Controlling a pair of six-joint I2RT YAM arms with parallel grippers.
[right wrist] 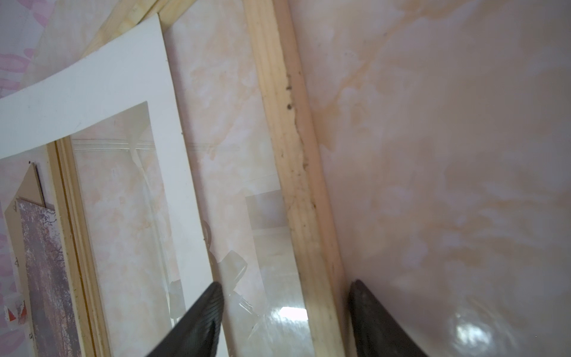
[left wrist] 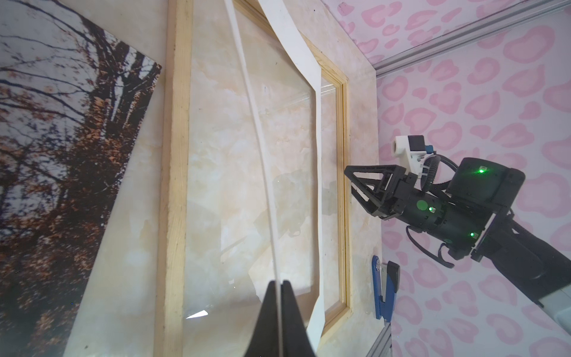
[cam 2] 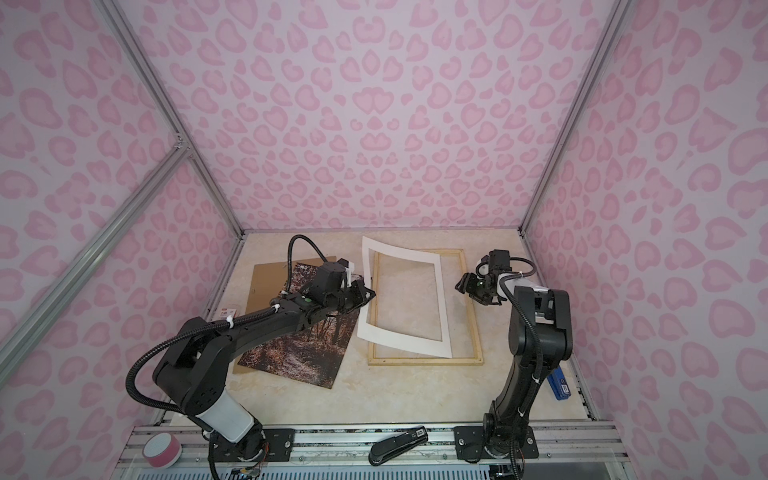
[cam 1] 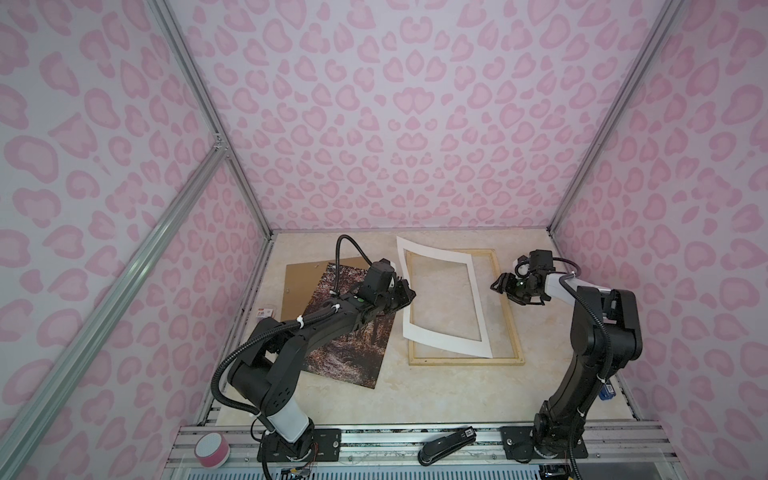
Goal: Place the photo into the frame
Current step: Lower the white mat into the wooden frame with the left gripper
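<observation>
**Mat held over frame, photo waiting alongside.** A white mat (cam 1: 444, 345) is pinched along its left edge by the left gripper (left wrist: 279, 282), whose jaws are clamped tight on the thin card. The mat is held bowed and part-raised over the frame (cam 1: 465, 360), which lies flat on the table (cam 1: 415, 395). The right gripper (right wrist: 285, 282) is lowered astride the frame's right rail, jaws spread and the rail between them, not yet gripped. The photo (cam 1: 345, 353) is seen face up just beside the frame, on its left. It rests partly on a brown backing board (cam 1: 299, 282) and is partly hidden by the left arm.

The step in hand is judged to be the handling of the mat; whether it is being laid in or taken out cannot be told. The photo is not yet gripped. The card is floppy and gripped at one side only, so slow movement is advised. Its free corners are best kept clear of the wooden rails, and the frame should not be dragged. A pane of glass (left wrist: 234, 216) is seen in the frame and should not be pressed on.

Counted: one photo, one frame, one mat, one backing board, one pane, two grippers, one black stapler (cam 1: 446, 446) and one blue stapler (cam 2: 557, 384).
</observation>
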